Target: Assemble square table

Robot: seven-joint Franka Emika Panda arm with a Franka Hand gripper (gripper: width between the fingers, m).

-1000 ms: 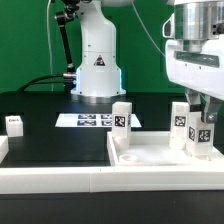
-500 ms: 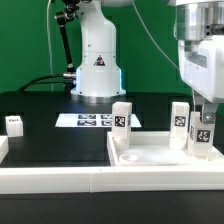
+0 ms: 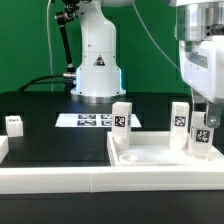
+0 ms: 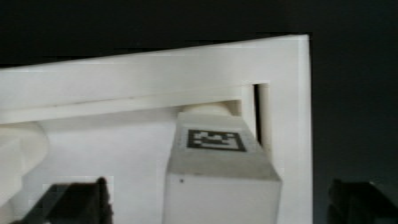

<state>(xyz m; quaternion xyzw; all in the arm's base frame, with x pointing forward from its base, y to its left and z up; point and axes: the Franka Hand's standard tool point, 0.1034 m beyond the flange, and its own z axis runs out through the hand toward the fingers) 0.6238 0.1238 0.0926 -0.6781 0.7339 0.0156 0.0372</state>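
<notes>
The white square table top (image 3: 150, 158) lies upside down at the exterior view's lower right. Three white tagged legs stand upright on it: two at the back (image 3: 121, 118) (image 3: 179, 117) and one at the near right corner (image 3: 203, 142). My gripper (image 3: 206, 122) hangs straight over that near right leg and is open. In the wrist view the leg (image 4: 222, 165) stands in the corner of the top (image 4: 107, 110). It sits between my two dark fingers (image 4: 75, 200), with a gap on each side.
A small white block (image 3: 14, 124) stands alone on the black table at the exterior view's far left. The marker board (image 3: 90, 120) lies in front of the robot base (image 3: 97, 60). A long white rail (image 3: 50, 178) runs along the front edge.
My jaws have let go of the near right leg and spread apart. The leg stays upright in its corner, and the arm has hardly moved.
</notes>
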